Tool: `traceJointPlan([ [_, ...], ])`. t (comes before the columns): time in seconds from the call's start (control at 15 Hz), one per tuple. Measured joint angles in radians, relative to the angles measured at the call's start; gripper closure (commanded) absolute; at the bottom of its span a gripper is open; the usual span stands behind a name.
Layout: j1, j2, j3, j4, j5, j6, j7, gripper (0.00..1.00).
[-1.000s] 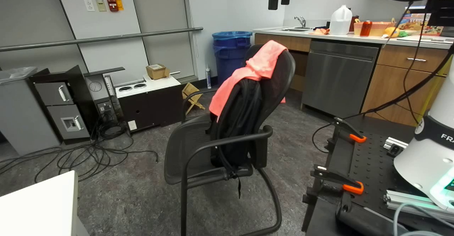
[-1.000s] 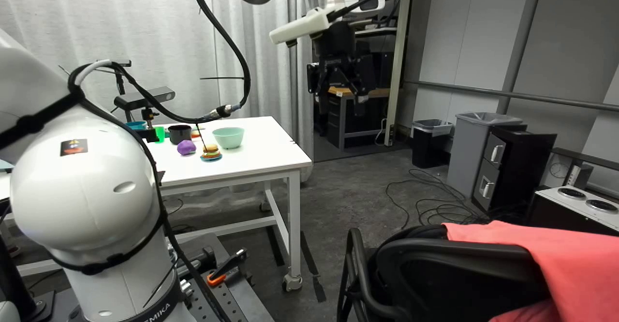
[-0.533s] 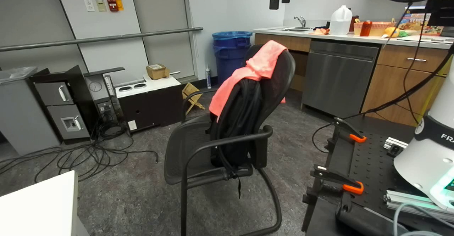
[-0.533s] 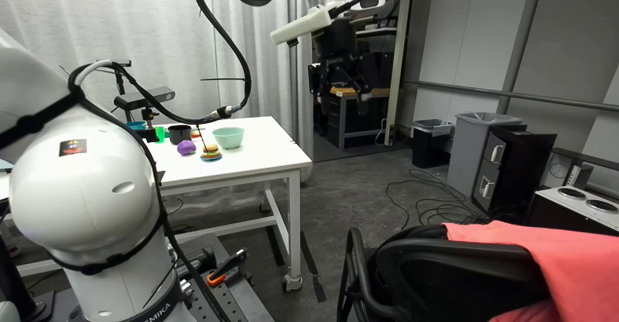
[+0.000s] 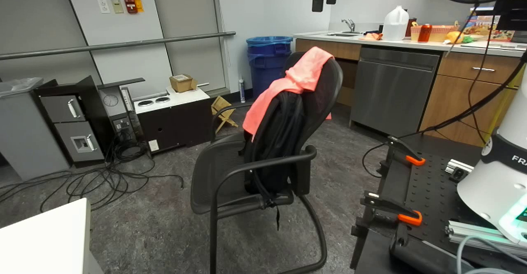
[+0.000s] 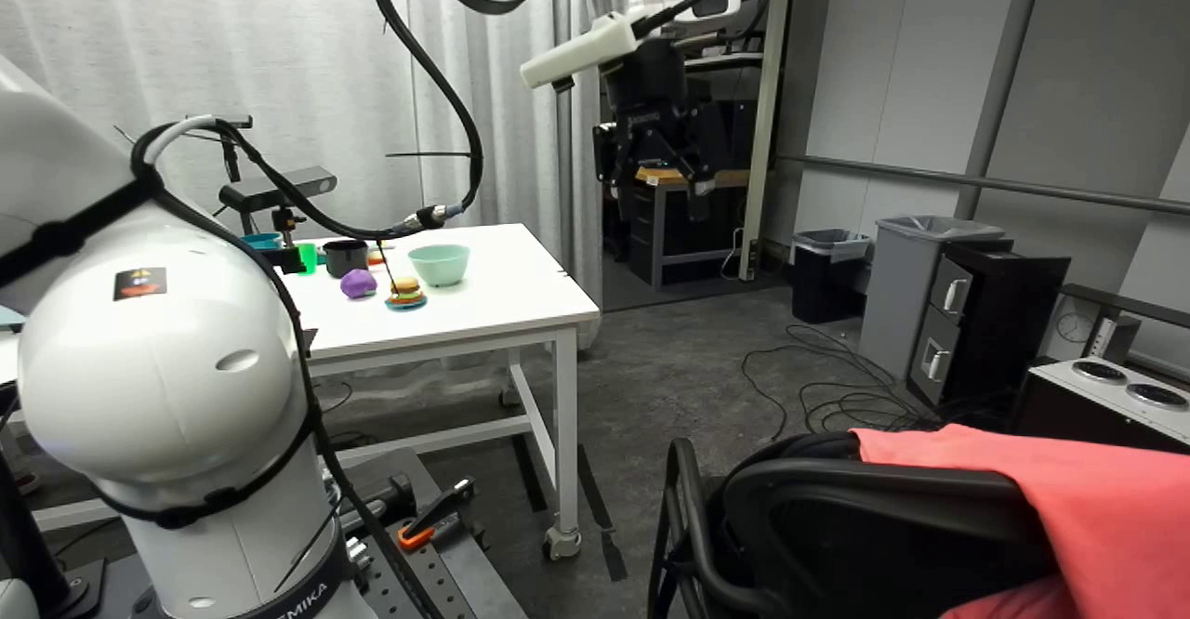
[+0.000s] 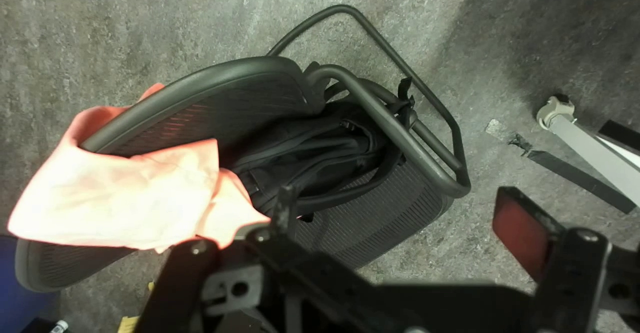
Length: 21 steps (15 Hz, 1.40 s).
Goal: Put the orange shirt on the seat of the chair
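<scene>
The orange-pink shirt (image 5: pixel 294 82) is draped over the top of the black chair's back. It hangs down both sides, and it also shows in an exterior view (image 6: pixel 1051 480) and in the wrist view (image 7: pixel 125 198). The chair's mesh seat (image 5: pixel 216 179) is partly covered by a black backpack (image 5: pixel 273 150) leaning on the backrest. The seat's front part shows in the wrist view (image 7: pixel 370 223). My gripper (image 7: pixel 402 218) is open and empty, high above the chair, with its fingers wide apart. It also shows in both exterior views (image 5: pixel 324 2) (image 6: pixel 662 193).
The chair has armrests (image 5: pixel 263 165) on both sides of the seat. A white table (image 6: pixel 465 312) holds a green bowl (image 6: pixel 439 264) and toys. A toy kitchen unit (image 5: pixel 177 117), cables (image 5: pixel 119 179) and a blue bin (image 5: pixel 267 68) stand around. A counter (image 5: pixel 411 43) runs behind.
My gripper has shifted only very slightly and stays open. The shirt, the chair and the backpack have not moved.
</scene>
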<state>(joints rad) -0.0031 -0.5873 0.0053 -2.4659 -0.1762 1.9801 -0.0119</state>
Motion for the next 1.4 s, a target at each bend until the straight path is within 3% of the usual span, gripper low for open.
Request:
traceJointPlan([
  [0.73,-0.019,0.000,0.015,-0.006,-0.149,0.071,0.048,0.00],
  [1.13,-0.062,0.244,0.032,0.248,-0.234,0.128,0.121,0.00],
  [1.4,-0.064,0.287,0.033,0.282,-0.235,0.128,0.127,0.00],
])
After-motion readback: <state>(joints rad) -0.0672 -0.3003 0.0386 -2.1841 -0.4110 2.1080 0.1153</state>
